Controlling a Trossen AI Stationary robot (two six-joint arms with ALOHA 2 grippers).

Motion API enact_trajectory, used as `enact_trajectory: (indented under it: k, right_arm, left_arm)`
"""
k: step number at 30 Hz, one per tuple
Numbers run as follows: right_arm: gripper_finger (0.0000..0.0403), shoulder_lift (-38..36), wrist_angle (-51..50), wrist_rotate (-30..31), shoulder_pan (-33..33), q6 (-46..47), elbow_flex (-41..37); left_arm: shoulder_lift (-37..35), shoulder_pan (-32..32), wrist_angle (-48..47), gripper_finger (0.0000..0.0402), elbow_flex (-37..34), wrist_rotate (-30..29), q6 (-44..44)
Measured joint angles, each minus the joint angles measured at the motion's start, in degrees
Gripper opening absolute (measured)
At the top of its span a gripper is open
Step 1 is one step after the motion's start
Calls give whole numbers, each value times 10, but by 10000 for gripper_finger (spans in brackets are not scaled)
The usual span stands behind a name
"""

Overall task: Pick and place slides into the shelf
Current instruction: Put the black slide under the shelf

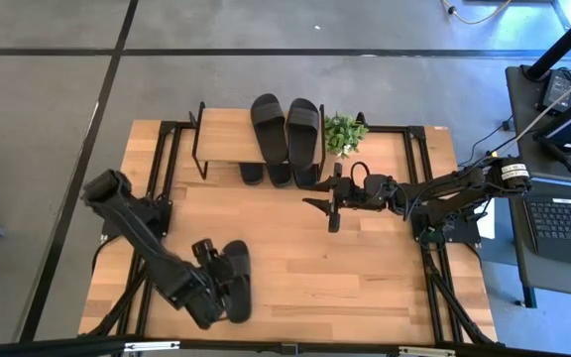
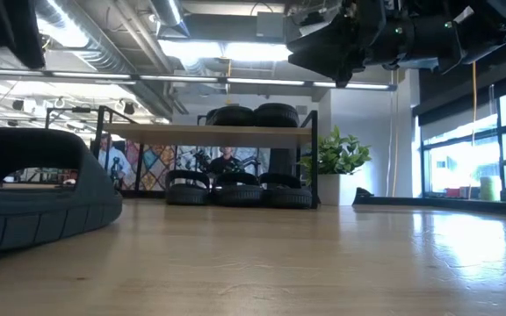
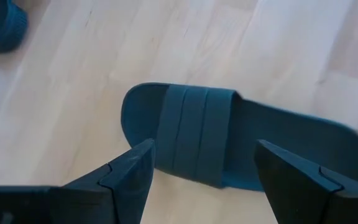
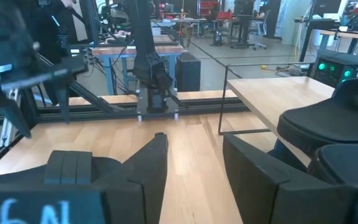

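Observation:
One black slide [image 1: 236,281] lies sole-down on the table near its near left corner; it also shows in the left wrist view [image 3: 229,143] and the low view [image 2: 33,193]. My left gripper [image 3: 204,180] hovers open over it, one finger on either side of the strap end, touching nothing. The shelf [image 1: 228,134] stands at the far edge, with two slides [image 1: 285,127] on its top plank and three more [image 2: 235,189] on its lower tier. My right gripper [image 1: 327,206] is open and empty, raised in front of the shelf's right end.
A small potted plant [image 1: 345,132] stands just right of the shelf. Bare tabletop [image 1: 365,278] spreads between the loose slide and the shelf. Black frame rails [image 1: 434,268] run along the table's left and right sides. People and benches show in the room beyond.

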Motion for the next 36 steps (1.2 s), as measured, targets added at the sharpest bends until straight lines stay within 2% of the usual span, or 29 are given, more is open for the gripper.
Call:
enact_trajectory:
  k: [7, 14, 23, 36]
  right_arm:
    - [156, 0, 0, 0, 0, 2, 0]
    - [156, 0, 0, 0, 0, 2, 0]
    - [156, 0, -15, 0, 0, 2, 0]
    - [156, 0, -31, 0, 0, 1, 0]
  left_arm:
    - [77, 0, 20, 263, 0, -13, -7]
    - [116, 2, 46, 263, 0, -12, -6]
    - [148, 25, 30, 263, 0, -11, 26]
    - [149, 58, 44, 263, 0, -10, 24]
